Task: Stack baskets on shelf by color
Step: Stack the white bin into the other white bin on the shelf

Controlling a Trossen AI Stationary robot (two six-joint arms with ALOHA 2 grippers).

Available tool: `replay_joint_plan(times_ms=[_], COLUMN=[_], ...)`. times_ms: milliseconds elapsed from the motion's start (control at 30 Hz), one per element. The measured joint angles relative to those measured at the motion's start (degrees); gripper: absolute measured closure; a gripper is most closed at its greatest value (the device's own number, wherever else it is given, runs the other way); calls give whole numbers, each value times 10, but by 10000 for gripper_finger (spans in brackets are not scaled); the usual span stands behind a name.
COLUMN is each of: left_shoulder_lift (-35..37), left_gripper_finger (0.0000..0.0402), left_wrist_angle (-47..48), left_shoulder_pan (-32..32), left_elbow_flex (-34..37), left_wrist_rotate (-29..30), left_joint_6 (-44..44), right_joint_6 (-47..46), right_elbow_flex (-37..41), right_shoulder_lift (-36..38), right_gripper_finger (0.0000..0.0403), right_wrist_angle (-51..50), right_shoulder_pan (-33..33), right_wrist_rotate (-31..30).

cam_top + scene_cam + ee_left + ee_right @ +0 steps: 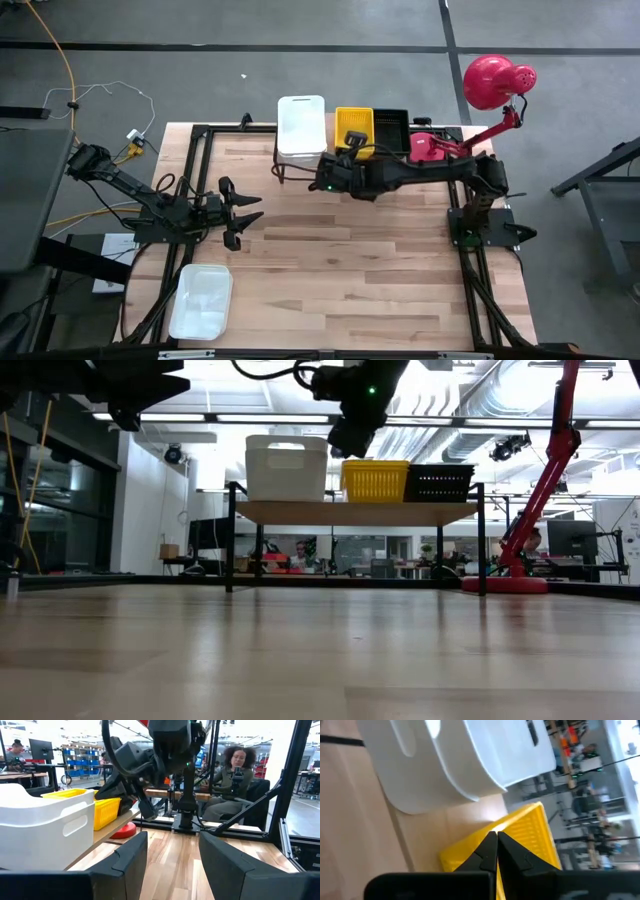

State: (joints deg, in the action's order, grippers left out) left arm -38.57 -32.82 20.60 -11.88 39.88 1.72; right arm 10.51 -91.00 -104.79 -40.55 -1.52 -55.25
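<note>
Three baskets stand in a row on the shelf (pixel 350 512) at the table's far edge: a tall white basket (pixel 301 125), a yellow basket (pixel 356 122) and a black basket (pixel 392 124). Another white basket (pixel 202 300) lies flat on the table near its left near corner. My right gripper (pixel 496 836) is shut. It hovers at the yellow basket's (pixel 530 832) near rim, beside the white basket (pixel 455 755). In the low view the right gripper (pixel 345 445) hangs just above the shelf's baskets. My left gripper (pixel 240 212) is open over the table's left side and holds nothing. My right gripper's shut fingertips (pixel 490 840) stand at the yellow basket's near rim (pixel 515 822), coming from the table's right side. I cannot tell whether they touch it.
A red lamp (pixel 497 80) stands on its base (pixel 430 148) at the shelf's right end, and its arm slants over the table's far right corner. The table's middle (pixel 350 260) is bare wood. A person (pixel 235 775) sits beyond the table.
</note>
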Motion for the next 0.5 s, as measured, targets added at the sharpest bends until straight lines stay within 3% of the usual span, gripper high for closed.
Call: replay_joint_plan(times_ms=[267, 367, 500], left_shoulder_lift=[0, 0, 0], left_gripper_finger=[236, 236, 236], left_wrist_angle=[0, 0, 0], left_shoulder_pan=[0, 0, 0], left_elbow_flex=[0, 0, 0], left_wrist_rotate=[0, 0, 0], left_joint_6=[0, 0, 0], right_joint_6=[15, 1, -109], right_elbow_flex=[0, 0, 0], right_shoulder_lift=[0, 5, 28], right_gripper_finger=[403, 403, 403], right_wrist_angle=[-1, -51, -178], right_shoulder_pan=[10, 26, 50], right_wrist_rotate=[19, 16, 43])
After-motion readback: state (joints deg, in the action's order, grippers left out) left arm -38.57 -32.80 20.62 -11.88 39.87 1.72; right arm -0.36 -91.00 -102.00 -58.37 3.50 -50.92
